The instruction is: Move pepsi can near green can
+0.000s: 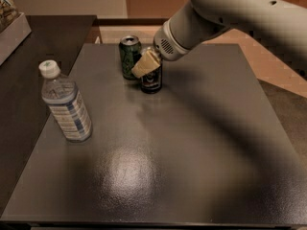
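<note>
The pepsi can [151, 82], dark with a logo on its front, stands upright on the dark table [192, 143] at the back centre. The green can [129, 56] stands upright just left of it and slightly behind, almost touching. My gripper [148, 66] reaches down from the upper right on a white arm and sits at the top of the pepsi can, covering its upper part. Its beige tip lies between the two cans.
A clear plastic water bottle [64, 104] with a white cap stands at the left of the table. A lower dark surface [29, 71] adjoins on the left, with a box [9, 23] at its far corner. Tan floor [273, 66] lies to the right.
</note>
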`<state>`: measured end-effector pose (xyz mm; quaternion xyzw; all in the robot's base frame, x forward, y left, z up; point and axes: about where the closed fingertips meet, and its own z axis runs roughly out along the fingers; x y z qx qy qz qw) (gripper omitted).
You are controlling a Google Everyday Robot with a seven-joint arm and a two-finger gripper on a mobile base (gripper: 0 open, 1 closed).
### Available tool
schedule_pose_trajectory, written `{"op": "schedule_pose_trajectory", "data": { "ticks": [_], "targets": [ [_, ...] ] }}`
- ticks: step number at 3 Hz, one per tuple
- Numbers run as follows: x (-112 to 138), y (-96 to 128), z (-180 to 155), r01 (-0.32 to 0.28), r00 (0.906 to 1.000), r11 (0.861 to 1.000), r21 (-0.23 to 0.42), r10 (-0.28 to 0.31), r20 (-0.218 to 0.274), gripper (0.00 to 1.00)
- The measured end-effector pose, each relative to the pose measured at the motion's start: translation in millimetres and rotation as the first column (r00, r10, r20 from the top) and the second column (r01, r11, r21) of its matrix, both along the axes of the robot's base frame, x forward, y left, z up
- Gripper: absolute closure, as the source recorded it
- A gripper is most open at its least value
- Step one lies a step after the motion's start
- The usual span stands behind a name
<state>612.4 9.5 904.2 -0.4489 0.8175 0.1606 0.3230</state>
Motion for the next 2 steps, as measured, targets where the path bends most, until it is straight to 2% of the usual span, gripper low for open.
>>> {"op": "schedule_pose_trajectory", "data": {
  "ticks": [2],
  "targets": [
    [-0.4, 1.0, 0.0, -0.002, 1.0, 1.0, 0.0, 0.002, 0.0, 0.0]
  ]
}}
